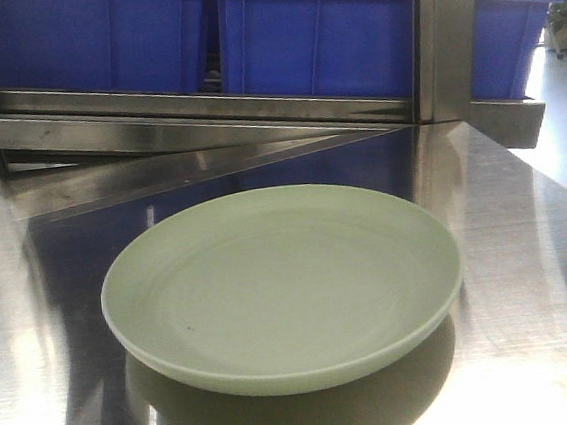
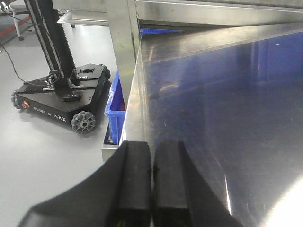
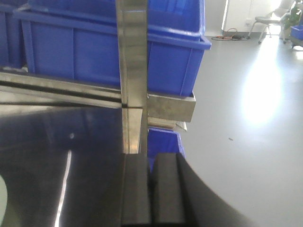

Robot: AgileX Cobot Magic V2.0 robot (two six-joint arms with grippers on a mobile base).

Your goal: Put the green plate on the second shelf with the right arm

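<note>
The green plate (image 1: 282, 285) is pale mint green, round and shallow. It lies flat on the shiny steel shelf surface (image 1: 528, 249) in the front view, with a tiny dark speck inside. A sliver of its rim shows at the lower left edge of the right wrist view (image 3: 2, 198). My right gripper (image 3: 152, 158) is shut and empty, over the steel surface's right edge, to the right of the plate. My left gripper (image 2: 152, 144) is shut and empty, at the surface's left edge. Neither gripper shows in the front view.
Blue plastic bins (image 1: 317, 38) fill the steel rack behind the plate. An upright steel post (image 1: 447, 36) stands at the back right, also in the right wrist view (image 3: 132, 71). A black wheeled robot base (image 2: 66, 94) stands on the grey floor left of the shelf.
</note>
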